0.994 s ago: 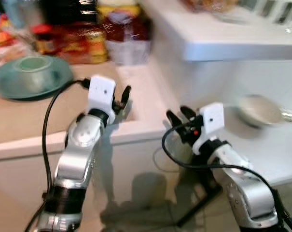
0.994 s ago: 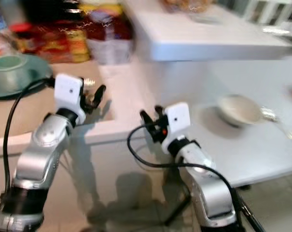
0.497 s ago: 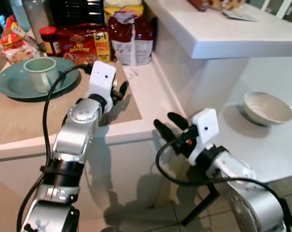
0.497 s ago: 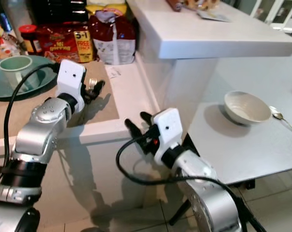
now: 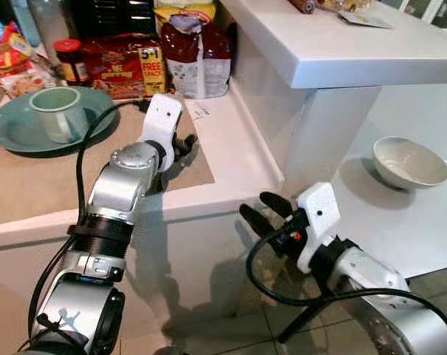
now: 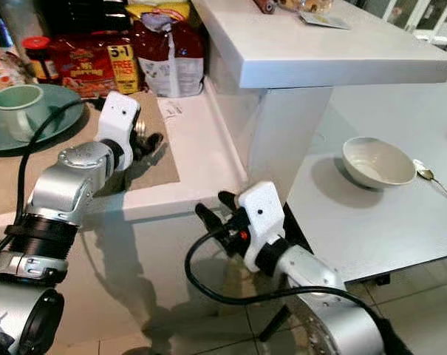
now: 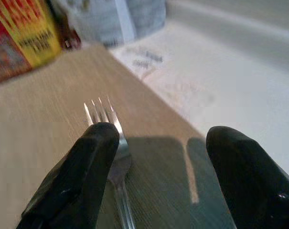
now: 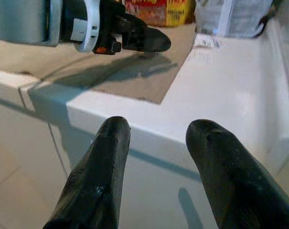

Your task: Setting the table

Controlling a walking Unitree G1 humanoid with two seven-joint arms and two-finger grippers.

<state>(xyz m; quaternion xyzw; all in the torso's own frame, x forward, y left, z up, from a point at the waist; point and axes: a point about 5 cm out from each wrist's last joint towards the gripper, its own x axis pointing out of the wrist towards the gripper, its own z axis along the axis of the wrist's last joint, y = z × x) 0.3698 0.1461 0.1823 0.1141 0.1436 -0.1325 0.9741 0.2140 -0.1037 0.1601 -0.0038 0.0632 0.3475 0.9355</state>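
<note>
The left tool (image 5: 185, 142) hovered low over the tan mat (image 5: 31, 185) on the bench (image 5: 238, 159), its two black fingers (image 7: 87, 171) spread apart. A fork (image 7: 111, 143) lay between them, tines pointing away from the wrist, close against one finger; whether that finger touched it could not be told, and the other finger stood clear of it, so the fork was not gripped. The left arm (image 5: 123, 185) rose from the lower left, bent at the elbow, its forearm reaching up and forward over the bench edge, a black cable looping beside it.

The right tool (image 5: 267, 211) hung a little above and in front of the bench edge, fingers (image 8: 101, 176) parted and holding nothing, pointing back toward the bench and the left tool. Its arm (image 5: 378, 288) came in from the lower right, forearm angled up and to the left.

Farther back on the mat sat a green plate (image 5: 9, 129) with a pale green mug (image 5: 57, 112) standing on it. Behind them stood a red packet (image 5: 116, 63) with a yellow strip reading "5+1 FREE", a dark red and white bag (image 5: 197, 55) whose print was too small to read, and a red-lidded jar (image 5: 68, 59). On the lower grey bench (image 5: 400, 222) to the right sat a white bowl (image 5: 409, 161), with a spoon (image 6: 434, 180) just beside it.
</note>
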